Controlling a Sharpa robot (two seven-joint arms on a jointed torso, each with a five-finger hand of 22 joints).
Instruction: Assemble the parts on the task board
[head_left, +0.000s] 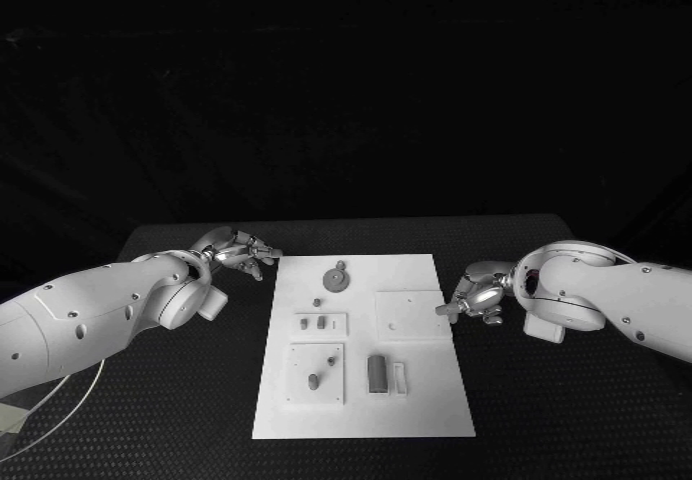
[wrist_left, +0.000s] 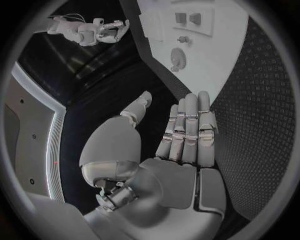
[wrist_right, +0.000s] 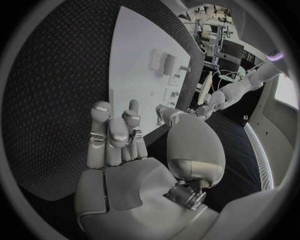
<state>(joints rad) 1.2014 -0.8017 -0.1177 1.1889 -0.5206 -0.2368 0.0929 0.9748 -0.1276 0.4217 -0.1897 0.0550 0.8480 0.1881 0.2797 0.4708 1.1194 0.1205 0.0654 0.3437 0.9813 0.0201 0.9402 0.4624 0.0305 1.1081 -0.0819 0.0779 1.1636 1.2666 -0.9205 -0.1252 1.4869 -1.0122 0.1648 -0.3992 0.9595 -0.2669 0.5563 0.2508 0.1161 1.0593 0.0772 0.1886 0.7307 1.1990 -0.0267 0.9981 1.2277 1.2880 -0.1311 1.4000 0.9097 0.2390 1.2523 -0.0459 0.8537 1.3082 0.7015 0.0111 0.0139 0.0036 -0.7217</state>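
Observation:
The white task board (head_left: 361, 400) lies in the middle of the black table. On it are a round grey disc (head_left: 338, 278), a small peg (head_left: 319, 302), two short grey pieces (head_left: 320, 323) in a raised plate, three more grey pieces (head_left: 315, 381) and a dark bar (head_left: 376, 373). My left hand (head_left: 238, 250) hovers off the board's far left corner, fingers stretched out and holding nothing (wrist_left: 181, 140). My right hand (head_left: 476, 297) sits at the board's right edge beside a blank square plate (head_left: 411, 313), fingers apart and holding nothing (wrist_right: 119, 145).
Black textured table (head_left: 548, 400) lies on both sides of the board. A thin white cable (head_left: 58, 410) loops under my left arm. From the left wrist, the disc (wrist_left: 177, 56) and board (wrist_left: 219, 55) lie beyond the fingertips.

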